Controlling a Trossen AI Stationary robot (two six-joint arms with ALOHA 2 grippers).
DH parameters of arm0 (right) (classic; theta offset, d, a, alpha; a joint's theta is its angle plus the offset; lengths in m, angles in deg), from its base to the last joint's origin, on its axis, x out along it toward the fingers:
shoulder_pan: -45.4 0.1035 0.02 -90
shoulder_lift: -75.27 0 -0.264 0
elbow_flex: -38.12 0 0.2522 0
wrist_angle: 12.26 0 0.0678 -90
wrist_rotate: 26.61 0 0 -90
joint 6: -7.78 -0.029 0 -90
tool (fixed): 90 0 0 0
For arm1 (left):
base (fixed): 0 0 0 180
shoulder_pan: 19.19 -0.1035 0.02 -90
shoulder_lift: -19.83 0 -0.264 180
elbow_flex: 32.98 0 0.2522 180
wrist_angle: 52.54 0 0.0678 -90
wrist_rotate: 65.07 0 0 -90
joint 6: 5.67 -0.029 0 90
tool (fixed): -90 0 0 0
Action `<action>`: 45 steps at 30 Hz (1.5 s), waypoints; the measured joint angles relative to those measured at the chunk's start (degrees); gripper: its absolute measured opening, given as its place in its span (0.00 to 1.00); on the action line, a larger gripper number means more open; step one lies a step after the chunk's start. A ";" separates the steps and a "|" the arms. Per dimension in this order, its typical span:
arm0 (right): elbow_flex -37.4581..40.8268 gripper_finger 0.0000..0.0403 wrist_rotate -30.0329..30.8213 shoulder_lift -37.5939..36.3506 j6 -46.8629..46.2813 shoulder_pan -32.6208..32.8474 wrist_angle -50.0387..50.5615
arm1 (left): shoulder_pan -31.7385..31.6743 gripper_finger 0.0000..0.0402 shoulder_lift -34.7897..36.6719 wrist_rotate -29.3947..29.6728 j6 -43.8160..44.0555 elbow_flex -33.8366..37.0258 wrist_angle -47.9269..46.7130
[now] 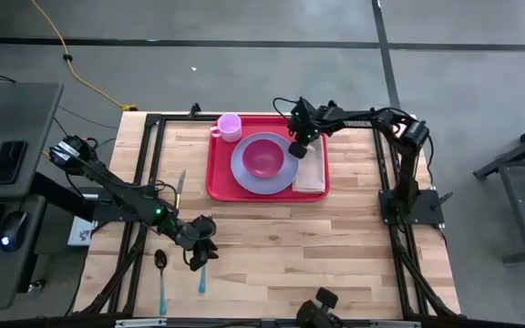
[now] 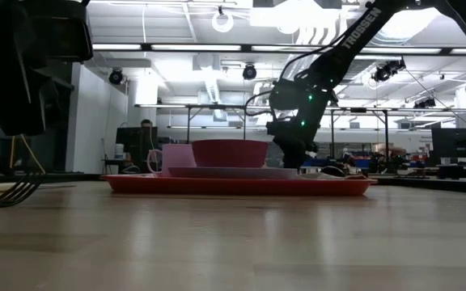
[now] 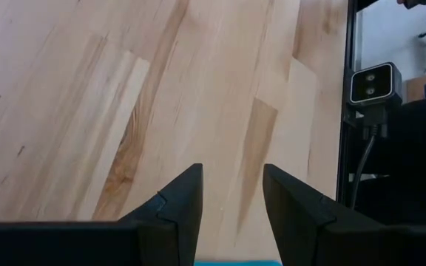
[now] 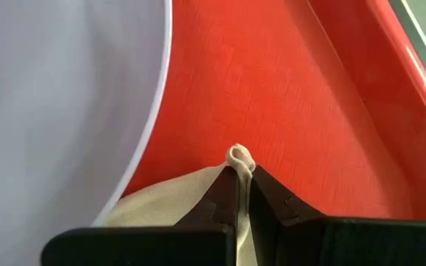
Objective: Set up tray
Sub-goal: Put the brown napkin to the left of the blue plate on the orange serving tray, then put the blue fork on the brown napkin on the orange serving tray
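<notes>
On the pale wooden table (image 1: 335,246), the red tray (image 1: 219,178) sits at the far middle, already carrying a lavender plate (image 1: 242,171), bowl (image 1: 262,156) and pink cup (image 1: 230,125). The right gripper (image 4: 241,193) is pinched tight on the tan napkin (image 1: 310,169) beside the plate, likely straightening it there. The left gripper (image 3: 231,193) hovers spread and empty above a blue-handled utensil (image 1: 201,278), probably its next pick.

Grey concrete floor (image 1: 244,23) crossed by a yellow cable (image 1: 71,59), a dark desk (image 1: 25,118) beside the counter, bright ceiling strip lights (image 2: 176,47).
</notes>
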 joint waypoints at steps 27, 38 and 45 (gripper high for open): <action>0.00 0.20 -0.11 0.00 -0.22 0.00 -0.19 | 0.00 0.43 0.00 0.04 0.02 0.00 0.00; 0.00 0.29 3.67 -4.58 0.02 -0.04 0.90 | 0.00 0.43 0.00 -0.22 0.02 0.00 0.02; 0.00 0.31 5.32 -10.74 -0.50 0.00 3.91 | 0.00 0.43 0.00 -0.26 0.02 0.00 0.02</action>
